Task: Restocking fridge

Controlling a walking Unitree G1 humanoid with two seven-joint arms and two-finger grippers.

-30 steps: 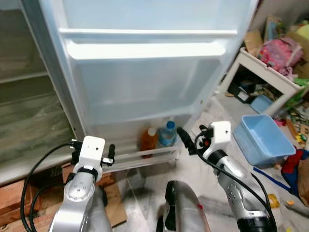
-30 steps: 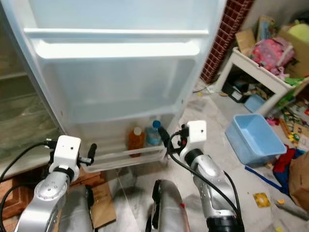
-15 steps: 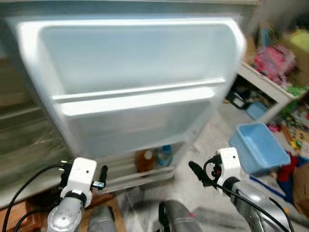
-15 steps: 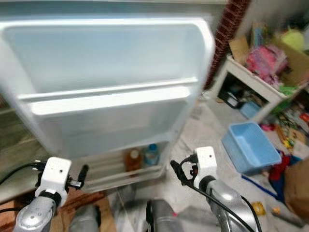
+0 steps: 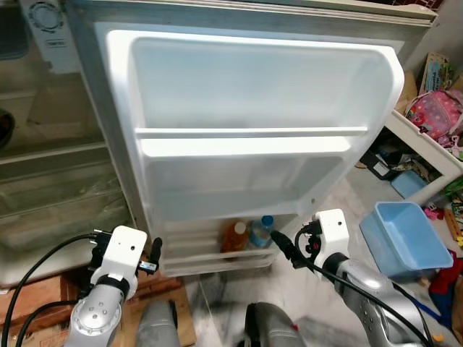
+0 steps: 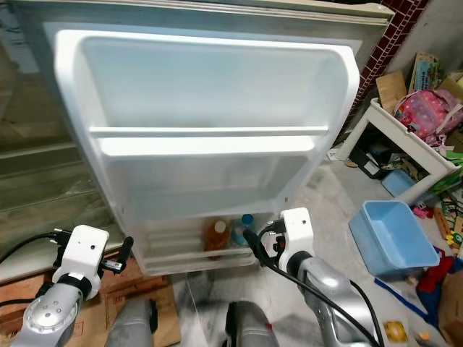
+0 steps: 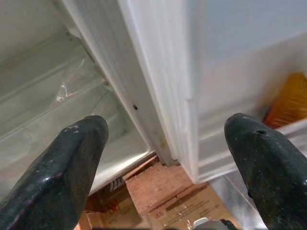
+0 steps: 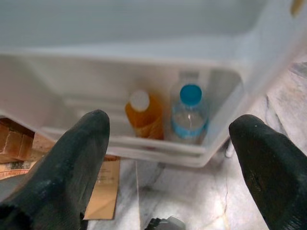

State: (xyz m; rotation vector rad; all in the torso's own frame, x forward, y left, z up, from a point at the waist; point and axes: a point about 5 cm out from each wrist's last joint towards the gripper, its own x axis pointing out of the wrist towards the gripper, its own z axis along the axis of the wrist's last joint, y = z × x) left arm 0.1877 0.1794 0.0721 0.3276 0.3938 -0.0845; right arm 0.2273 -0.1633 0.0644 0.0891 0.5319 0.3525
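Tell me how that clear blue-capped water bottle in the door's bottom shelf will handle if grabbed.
The clear blue-capped water bottle looks full, so probably heavy for its size. Its thin smooth plastic may flex or slip. Standing beside the orange juice bottle, it could knock that over.

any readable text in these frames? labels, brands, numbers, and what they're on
None can be read.
Water bottle in the bottom door shelf: blue label band, print too blurred.
Orange bottle beside it: no legible label.
Sticker with a dial on the fridge wall, top left: print too small.
Cardboard on the floor below the door: dark print, blurred.
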